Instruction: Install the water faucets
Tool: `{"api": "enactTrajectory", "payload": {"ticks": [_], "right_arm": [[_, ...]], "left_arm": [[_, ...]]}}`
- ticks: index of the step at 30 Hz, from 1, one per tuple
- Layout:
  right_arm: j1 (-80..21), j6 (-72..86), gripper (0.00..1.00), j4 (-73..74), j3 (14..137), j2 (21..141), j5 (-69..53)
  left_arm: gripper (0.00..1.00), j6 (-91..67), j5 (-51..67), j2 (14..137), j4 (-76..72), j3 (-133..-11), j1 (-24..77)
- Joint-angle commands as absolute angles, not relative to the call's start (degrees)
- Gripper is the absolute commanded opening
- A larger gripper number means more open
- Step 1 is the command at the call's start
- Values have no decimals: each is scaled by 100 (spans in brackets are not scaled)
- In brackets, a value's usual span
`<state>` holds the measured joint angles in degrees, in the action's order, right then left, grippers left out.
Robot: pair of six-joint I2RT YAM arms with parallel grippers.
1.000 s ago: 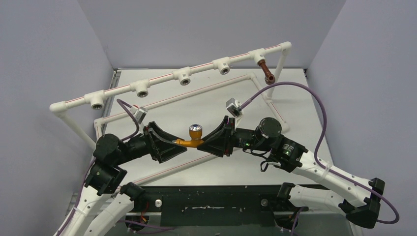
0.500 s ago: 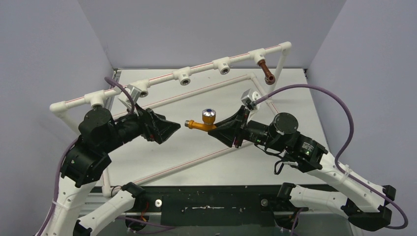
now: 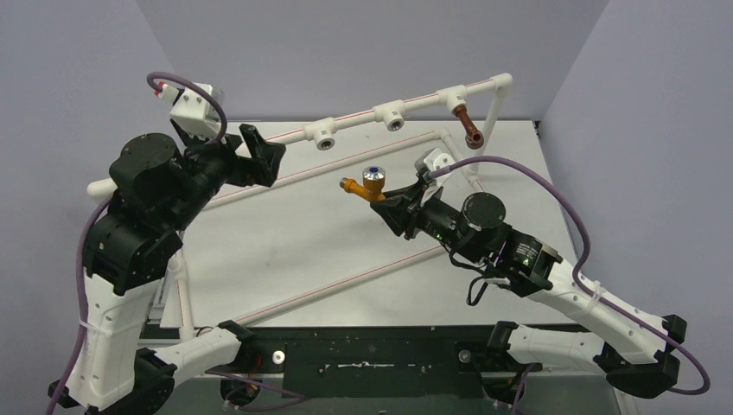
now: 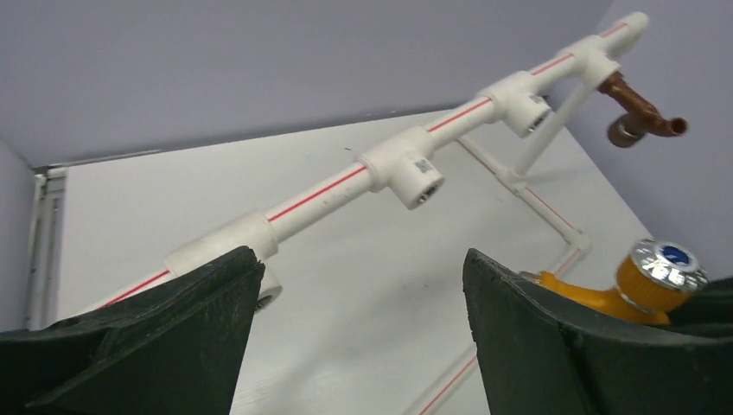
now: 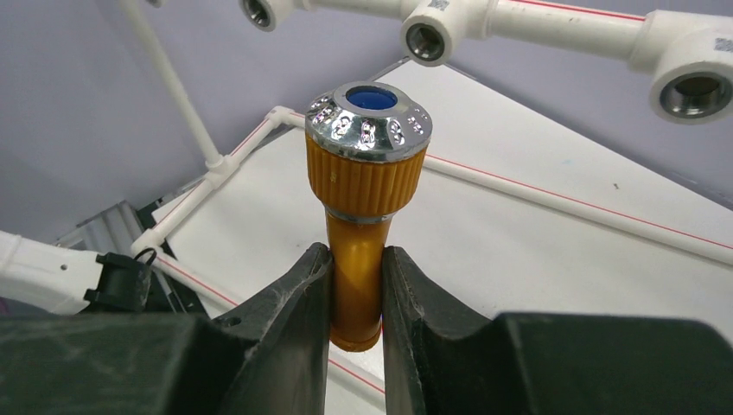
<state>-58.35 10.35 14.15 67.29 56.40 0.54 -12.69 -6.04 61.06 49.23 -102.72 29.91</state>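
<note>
My right gripper (image 3: 386, 197) (image 5: 357, 264) is shut on the orange-yellow faucet (image 3: 370, 184) (image 5: 366, 173). It holds the faucet in the air over the middle of the table, silver round end up and threaded end pointing left toward the back. The faucet also shows in the left wrist view (image 4: 646, 281). The dark reddish-brown faucet (image 3: 468, 127) (image 4: 635, 108) hangs from the far-right tee of the white pipe rail (image 3: 354, 124). My left gripper (image 3: 273, 158) (image 4: 363, 268) is open and empty, raised in front of the rail's left part.
Open tee sockets (image 3: 325, 136) (image 3: 392, 117) face forward on the rail; they show in the left wrist view (image 4: 417, 173) and above the faucet in the right wrist view (image 5: 425, 39). The frame's lower pipes (image 3: 346, 281) lie on the table.
My left gripper let go of the faucet's threaded end, opened, and rose back to the left. My right gripper carried the faucet up and back toward the rail.
</note>
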Motion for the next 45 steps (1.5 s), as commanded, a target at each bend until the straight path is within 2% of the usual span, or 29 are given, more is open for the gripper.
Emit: {"api": "enactTrajectory", "payload": {"ticks": [1, 4, 8, 26, 36, 45], "right_arm": [[-6006, 696, 0, 613, 6862, 5640, 1001], [-6144, 731, 0, 389, 6767, 5664, 1721], [-6292, 773, 0, 46, 6578, 5711, 2039], [-6552, 955, 0, -243, 6724, 6291, 2004], [-6667, 1003, 0, -395, 6515, 6250, 2228], [-6840, 509, 0, -1173, 6060, 6112, 2708]], "left_arm": [[83, -807, -1999, 6424, 4821, -10562, 2997], [81, -767, -2596, 6534, 4483, -10367, 2990], [81, -672, -3087, 6677, 4035, -10063, 2862], [81, -1308, -2292, 7421, 2693, -8841, 607], [80, -1325, -2261, 7183, 2361, -7806, 571], [78, -1610, -2076, 6765, 2844, -7044, 742]]}}
